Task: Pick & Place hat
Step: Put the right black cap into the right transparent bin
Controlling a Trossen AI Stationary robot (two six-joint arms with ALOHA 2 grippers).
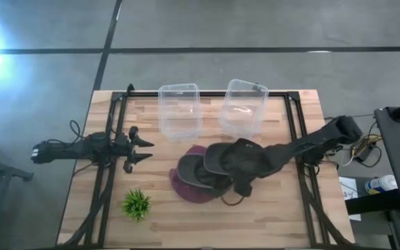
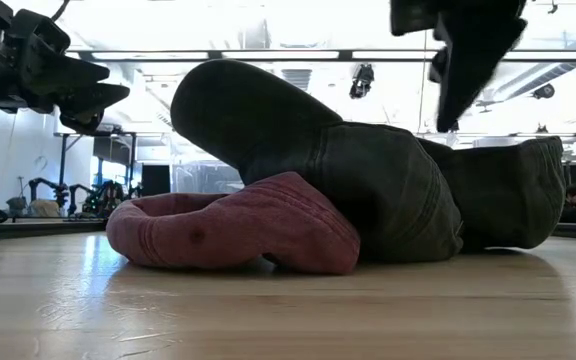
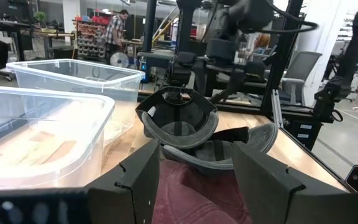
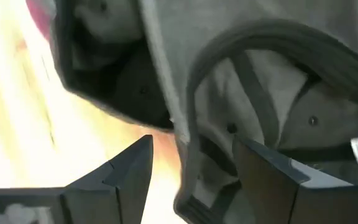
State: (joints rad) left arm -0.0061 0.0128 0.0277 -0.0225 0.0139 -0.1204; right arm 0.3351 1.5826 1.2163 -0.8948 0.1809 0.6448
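Observation:
A maroon cap (image 1: 186,187) lies on the wooden table with dark grey caps (image 1: 194,170) piled on and beside it; in the low view the maroon cap (image 2: 238,225) is under a grey one (image 2: 368,180). My right gripper (image 1: 222,165) hovers open just above the pile, pointing down. In the right wrist view its gripper (image 4: 191,168) has a fingertip on either side of a grey cap's bound edge (image 4: 185,149), and the low view shows a small gap under the gripper (image 2: 458,70). My left gripper (image 1: 150,151) waits open at the table's left, level, facing the caps (image 3: 179,121).
Two clear plastic bins (image 1: 179,111) (image 1: 243,107) stand at the table's far edge behind the caps. A small green plant (image 1: 137,203) stands near the front left. A black frame (image 1: 294,139) runs round the table top. People show in the room beyond.

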